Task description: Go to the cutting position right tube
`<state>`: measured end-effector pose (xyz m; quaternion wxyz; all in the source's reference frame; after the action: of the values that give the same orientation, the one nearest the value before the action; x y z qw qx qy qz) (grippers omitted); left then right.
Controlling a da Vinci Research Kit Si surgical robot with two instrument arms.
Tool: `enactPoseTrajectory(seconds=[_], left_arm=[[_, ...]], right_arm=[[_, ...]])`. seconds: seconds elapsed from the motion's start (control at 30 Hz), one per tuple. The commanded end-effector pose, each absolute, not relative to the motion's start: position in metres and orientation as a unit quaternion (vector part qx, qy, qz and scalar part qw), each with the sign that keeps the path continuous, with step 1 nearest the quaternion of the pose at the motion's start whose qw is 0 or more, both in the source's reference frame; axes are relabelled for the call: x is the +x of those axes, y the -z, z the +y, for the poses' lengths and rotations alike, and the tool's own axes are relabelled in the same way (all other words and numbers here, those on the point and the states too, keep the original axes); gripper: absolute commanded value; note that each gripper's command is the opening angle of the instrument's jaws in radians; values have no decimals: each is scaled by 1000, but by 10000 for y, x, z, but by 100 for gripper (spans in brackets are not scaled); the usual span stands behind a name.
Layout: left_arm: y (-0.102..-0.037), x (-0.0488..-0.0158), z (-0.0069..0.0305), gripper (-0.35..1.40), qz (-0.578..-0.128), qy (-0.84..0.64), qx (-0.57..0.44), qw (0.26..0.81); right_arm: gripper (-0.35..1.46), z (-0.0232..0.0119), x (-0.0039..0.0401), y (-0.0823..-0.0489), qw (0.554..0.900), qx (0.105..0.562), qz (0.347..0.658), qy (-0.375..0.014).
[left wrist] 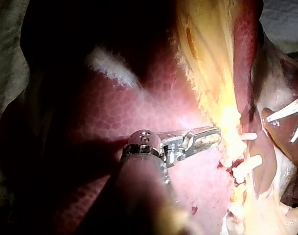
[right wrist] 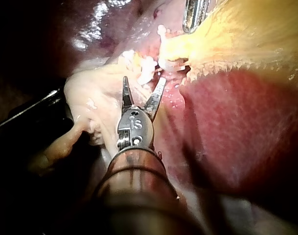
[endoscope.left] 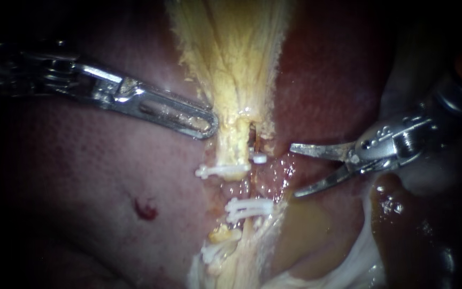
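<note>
Since jaws on the right instrument (endoscope.left: 293, 170) gape wide, empty, we should ease them astride the right tube (endoscope.left: 254, 186), between upper clip (endoscope.left: 259, 158) and lower clips (endoscope.left: 249, 207), square-on.

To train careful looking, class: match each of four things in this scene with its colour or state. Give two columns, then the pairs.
1 left instrument
2 right instrument
3 clips
4 liver

A white
B open, holding nothing
C pinkish red, with one dark red spot
D holding the edge of the yellow tissue

Pairs: 1-D, 2-B, 3-A, 4-C
</note>
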<state>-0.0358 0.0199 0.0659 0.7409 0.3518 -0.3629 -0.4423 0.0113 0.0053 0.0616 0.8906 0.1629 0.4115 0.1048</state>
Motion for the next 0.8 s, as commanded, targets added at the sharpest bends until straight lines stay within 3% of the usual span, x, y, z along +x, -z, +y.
enactPoseTrajectory(seconds=[0.03, 0.43, 0.8], left_arm=[[-656, -356, 200, -35, -363, 442, 353, 741], [-589, -292, 235, -35, -371, 465, 340, 728], [-592, -295, 231, -35, -371, 467, 337, 728]], right_arm=[[144, 53, 112, -615, 891, 163, 411, -105], [144, 53, 113, -615, 891, 163, 411, -105], [144, 44, 120, -625, 885, 188, 415, -100]])
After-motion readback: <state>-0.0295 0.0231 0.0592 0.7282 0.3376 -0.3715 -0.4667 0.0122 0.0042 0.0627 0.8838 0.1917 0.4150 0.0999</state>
